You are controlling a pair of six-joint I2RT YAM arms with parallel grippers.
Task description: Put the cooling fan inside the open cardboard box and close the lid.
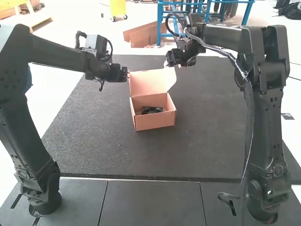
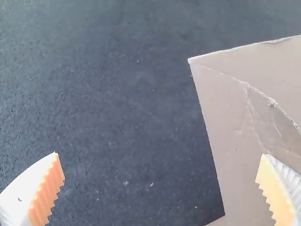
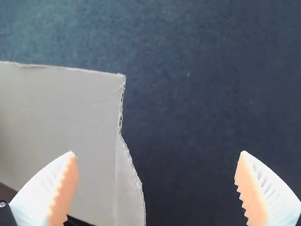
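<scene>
An open cardboard box (image 1: 153, 110) stands on the dark mat, its lid (image 1: 151, 82) raised upright at the back. The black cooling fan (image 1: 152, 110) lies inside it. My left gripper (image 1: 123, 74) hovers at the lid's upper left corner, open, with the lid corner (image 2: 249, 127) beside one orange-padded finger (image 2: 277, 195). My right gripper (image 1: 172, 58) hovers at the lid's upper right corner, open too; the lid edge (image 3: 61, 127) sits behind one finger (image 3: 56, 188), and nothing is between the pads.
The dark mat (image 1: 94, 132) spreads wide around the box. Flat cardboard pieces (image 1: 143, 34) lie on the floor beyond the mat's far edge, near a blue frame (image 1: 181, 14).
</scene>
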